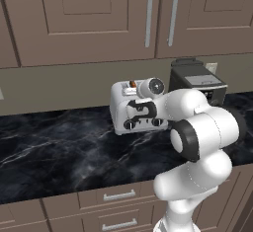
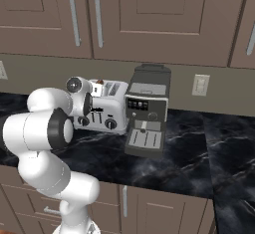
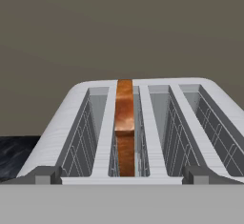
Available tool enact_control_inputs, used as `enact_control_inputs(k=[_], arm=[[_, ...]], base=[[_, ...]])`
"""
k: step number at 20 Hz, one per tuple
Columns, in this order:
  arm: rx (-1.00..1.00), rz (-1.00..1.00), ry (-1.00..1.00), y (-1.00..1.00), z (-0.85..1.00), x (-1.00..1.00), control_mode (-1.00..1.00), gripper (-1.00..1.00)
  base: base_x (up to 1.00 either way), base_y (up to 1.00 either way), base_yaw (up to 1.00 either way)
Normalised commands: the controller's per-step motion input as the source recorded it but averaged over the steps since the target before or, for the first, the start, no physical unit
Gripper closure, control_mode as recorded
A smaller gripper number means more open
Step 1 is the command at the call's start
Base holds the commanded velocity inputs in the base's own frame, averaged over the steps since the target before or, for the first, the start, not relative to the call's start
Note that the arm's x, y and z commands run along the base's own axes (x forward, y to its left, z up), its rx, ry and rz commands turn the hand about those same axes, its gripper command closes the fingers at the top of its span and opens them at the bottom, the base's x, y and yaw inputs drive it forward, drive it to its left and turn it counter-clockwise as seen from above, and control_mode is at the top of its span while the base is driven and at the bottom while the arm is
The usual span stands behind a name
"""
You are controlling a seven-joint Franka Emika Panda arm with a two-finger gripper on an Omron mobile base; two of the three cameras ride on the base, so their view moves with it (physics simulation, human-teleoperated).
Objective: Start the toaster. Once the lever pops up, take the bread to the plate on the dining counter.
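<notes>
Upright within toaster [image 3: 143, 123]: bread [image 3: 125, 123] (orange-brown)

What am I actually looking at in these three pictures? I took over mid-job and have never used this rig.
You are looking at a white robot arm in a rendered kitchen. Two pictures come from cameras on its base, one behind it to the left and one to the right; the third comes from a camera on its hand, looking along the claw.

On the black marble counter stands the silver-white toaster, and beside it a taller black coffee machine. In both base pictures the arm reaches to the toaster's front.

The hand picture looks along the toaster's top. One slice of bread stands on edge in the second slot from the left of that picture; the other slots look empty.

The claw is open and holds nothing. Its two dark fingertips show at the bottom of the hand picture.
</notes>
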Motion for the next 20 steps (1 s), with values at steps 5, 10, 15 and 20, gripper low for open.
enact_control_inputs(k=[5,10,15,20], arm=[[0.0,0.0,0.0,0.0,0.0,0.0,-1.0,-1.0],[0.0,0.0,0.0,0.0,0.0,0.0,-1.0,-1.0],[0.0,0.0,0.0,0.0,0.0,0.0,-1.0,-1.0],[0.0,0.0,0.0,0.0,0.0,0.0,-1.0,-1.0]], base=[[0.0,0.0,0.0],[0.0,0.0,0.0],[0.0,0.0,0.0],[0.0,0.0,0.0]])
